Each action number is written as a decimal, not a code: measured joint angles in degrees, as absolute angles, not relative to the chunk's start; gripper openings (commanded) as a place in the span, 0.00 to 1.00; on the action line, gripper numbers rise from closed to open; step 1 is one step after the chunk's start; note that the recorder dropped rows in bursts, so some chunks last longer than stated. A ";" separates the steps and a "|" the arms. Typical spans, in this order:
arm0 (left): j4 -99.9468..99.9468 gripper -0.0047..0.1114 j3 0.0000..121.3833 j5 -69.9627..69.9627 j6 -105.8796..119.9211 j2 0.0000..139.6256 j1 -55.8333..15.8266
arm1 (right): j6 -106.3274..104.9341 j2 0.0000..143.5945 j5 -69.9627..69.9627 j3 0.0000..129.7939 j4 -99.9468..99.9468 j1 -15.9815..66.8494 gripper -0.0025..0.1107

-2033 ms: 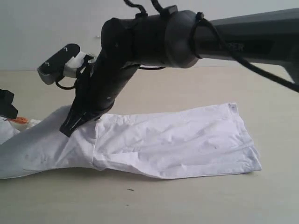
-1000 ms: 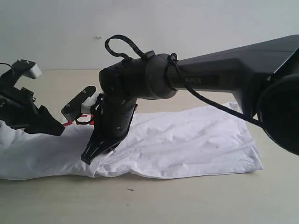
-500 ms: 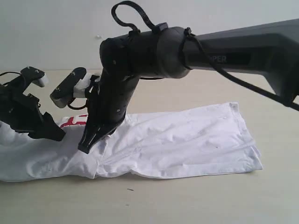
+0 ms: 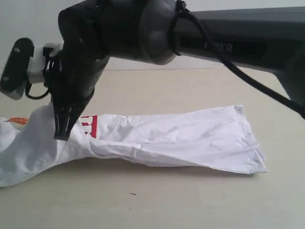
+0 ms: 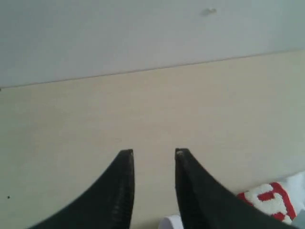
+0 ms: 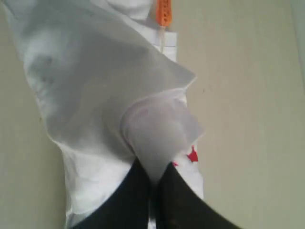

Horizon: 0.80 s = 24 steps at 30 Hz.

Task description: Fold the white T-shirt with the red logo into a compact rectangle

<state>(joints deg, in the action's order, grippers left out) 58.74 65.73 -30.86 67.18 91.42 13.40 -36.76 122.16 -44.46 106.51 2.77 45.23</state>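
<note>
The bulky black right arm (image 4: pixel 143 28) reaches across the middle, and a black cable (image 4: pixel 238 71) crosses its pale lettering, of which only "PER" reads surely. The right gripper (image 4: pixel 61 135) is pinched tight on a raised fold of the white cotton T-shirt (image 4: pixel 190 143), which lies stretched along the beige table (image 4: pixel 190 200). The red-bordered terry logo (image 4: pixel 89 126) shows only in part and is unreadable. A small orange neck tag (image 4: pixel 18 120) sits at the shirt's left end. The left gripper (image 5: pixel 153 153) hangs over the table, jaws narrowly apart and empty.

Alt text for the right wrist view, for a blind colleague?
The right gripper pinches a bunched fold of the white T-shirt, jaws shut. An orange neck tag and a bit of the red logo show above the table.
</note>
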 measured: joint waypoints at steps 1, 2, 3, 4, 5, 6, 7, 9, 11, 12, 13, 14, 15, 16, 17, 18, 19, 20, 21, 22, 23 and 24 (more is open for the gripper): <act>60.71 0.31 65.34 -30.75 67.41 91.77 14.03 | -39.16 122.28 -44.56 104.93 3.92 47.39 0.02; 61.66 0.31 65.08 -30.64 67.92 92.18 14.17 | -38.62 123.38 -44.56 104.08 6.50 49.23 0.02; 62.01 0.31 64.67 -30.64 67.98 92.42 14.17 | -37.12 124.79 -44.31 103.72 8.25 49.98 0.02; 62.74 0.31 64.42 -30.64 68.26 92.73 14.17 | -33.90 126.49 -44.20 103.76 9.99 49.61 0.02; 63.00 0.31 64.14 -30.76 68.26 92.82 14.17 | -31.14 127.62 -44.61 103.93 10.54 48.44 0.02; 63.13 0.31 64.02 -31.01 68.26 92.82 14.17 | -27.81 129.05 -46.42 104.61 10.95 46.18 0.02; 63.44 0.31 64.02 -31.37 68.35 92.82 14.17 | -25.65 130.00 -49.40 105.43 11.21 44.41 0.02; 63.42 0.31 64.01 -31.91 68.35 92.82 14.17 | -23.28 131.37 -55.09 106.01 11.49 41.43 0.02; 63.51 0.31 64.01 -32.17 68.51 92.82 14.17 | -22.15 131.84 -58.84 106.01 11.49 40.62 0.02; 63.51 0.31 64.01 -32.20 68.50 92.82 14.17 | -21.88 132.04 -60.19 106.01 11.49 40.65 0.02; 63.51 0.31 64.01 -32.31 68.50 92.82 14.17 | -22.00 132.08 -61.12 106.01 11.26 40.65 0.02; 63.51 0.31 64.01 -32.31 68.50 92.82 14.17 | -22.48 132.08 -61.66 106.01 10.85 40.65 0.02; 63.51 0.31 64.01 -32.31 68.50 92.82 14.17 | -23.28 132.08 -62.09 106.01 10.24 40.65 0.02; 63.39 0.31 64.01 -32.34 68.50 92.82 14.17 | -24.53 132.08 -62.26 106.01 9.03 40.65 0.02; 63.39 0.31 64.01 -32.34 68.50 92.82 14.17 | -25.22 132.08 -62.35 106.29 8.02 40.65 0.04; 63.29 0.31 64.01 -32.34 68.50 92.82 14.17 | -26.06 132.08 -62.35 106.55 6.72 40.65 0.08; 63.29 0.31 64.01 -32.34 68.50 92.82 14.17 | -26.83 132.08 -62.35 106.86 5.59 40.65 0.17; 63.29 0.31 64.01 -32.34 68.50 92.82 14.17 | -27.53 132.08 -62.35 107.60 4.27 40.65 0.29; 63.29 0.31 64.01 -32.34 68.54 92.82 14.17 | -27.99 132.08 -62.23 108.68 3.15 40.65 0.36; 63.29 0.31 64.01 -32.34 68.54 92.82 14.17 | -27.99 132.08 -62.23 109.36 2.88 40.65 0.47; 63.29 0.31 64.01 -32.34 68.80 92.82 14.17 | -28.22 132.08 -62.99 111.44 2.58 40.65 0.49; 63.29 0.31 64.01 -32.34 68.97 92.82 14.17 | -28.22 132.08 -63.79 112.35 2.49 40.65 0.50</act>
<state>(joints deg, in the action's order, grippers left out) 63.29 64.01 -32.34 68.97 92.82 14.17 -28.22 132.08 -63.79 112.35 2.49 40.65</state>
